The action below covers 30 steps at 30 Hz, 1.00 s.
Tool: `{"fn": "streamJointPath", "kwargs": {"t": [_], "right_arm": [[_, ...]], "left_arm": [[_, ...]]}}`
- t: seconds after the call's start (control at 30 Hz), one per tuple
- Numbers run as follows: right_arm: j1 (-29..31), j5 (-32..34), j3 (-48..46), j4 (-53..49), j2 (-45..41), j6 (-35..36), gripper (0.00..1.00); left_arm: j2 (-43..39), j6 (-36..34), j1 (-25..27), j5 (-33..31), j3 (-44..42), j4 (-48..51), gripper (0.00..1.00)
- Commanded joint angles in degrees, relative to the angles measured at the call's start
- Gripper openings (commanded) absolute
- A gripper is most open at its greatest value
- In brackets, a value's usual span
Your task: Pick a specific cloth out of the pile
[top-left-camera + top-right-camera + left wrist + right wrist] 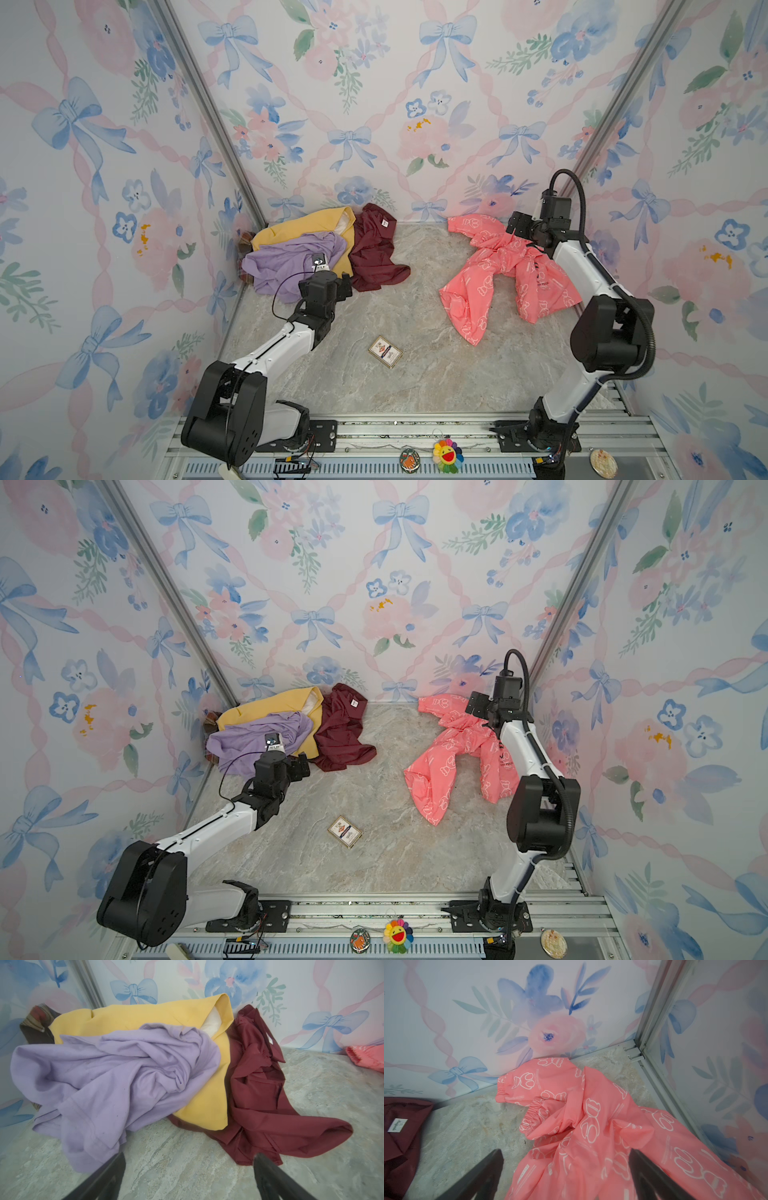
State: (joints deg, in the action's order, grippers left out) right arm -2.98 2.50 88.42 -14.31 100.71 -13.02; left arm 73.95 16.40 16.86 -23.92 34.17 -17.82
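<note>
The cloth (pixel 490 282) lies crumpled on the worktop (pixel 395 307) by the back right corner, well apart from the pile (pixel 307 249). It looks thin, limp, likely light and slick; pinch a raised fold. The right end effector (pixel 564 1153) above it and the left end effector (pixel 189 1155) both stand released, empty. Walls (pixel 478 178) hem its far edges; the middle is open.

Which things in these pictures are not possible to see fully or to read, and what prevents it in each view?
- brown plaid garment: left wrist view, mostly buried under the mustard yellow garment and the lavender garment.
- coral-pink cloth: in a top view the right arm covers part; the right wrist view's edge cuts it off.
- maroon shirt's label: right wrist view, print blurred.
- small printed card: both top views, print too small.
</note>
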Motion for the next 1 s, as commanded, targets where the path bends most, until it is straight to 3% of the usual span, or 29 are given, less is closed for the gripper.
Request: {"fn": "streamJointPath", "kwargs": {"t": [0.0,0.17,0.27,0.5,0.7,0.97], "right_arm": [[1.25,2.86,-7.43,6.52,-5.52,1.15,0.97],[3.78,7.06,-22.59,15.70,-17.26,3.30,0.97],[5.58,9.72,-33.69,22.19,-23.08,4.18,0.97],[8.42,14.11,-50.52,31.54,-29.07,7.22,0.97],[8.09,15.15,-59.25,42.24,-28.30,10.82,0.97],[7.29,12.32,-63.14,53.92,-20.98,11.87,0.97]], "left_arm": [[-0.94,-2.56,-1.36,-1.84,-3.60,-8.92,0.98],[1.41,-5.25,-3.48,-2.36,-7.47,-15.43,0.98],[0.77,-7.40,-4.92,-1.24,-12.29,-25.40,0.98],[5.93,-8.75,-6.51,0.05,-17.77,-36.90,0.98],[7.08,-7.74,-9.30,2.58,-18.06,-40.47,0.98],[11.88,-9.82,-12.20,8.46,-25.16,-59.58,0.98]]}}
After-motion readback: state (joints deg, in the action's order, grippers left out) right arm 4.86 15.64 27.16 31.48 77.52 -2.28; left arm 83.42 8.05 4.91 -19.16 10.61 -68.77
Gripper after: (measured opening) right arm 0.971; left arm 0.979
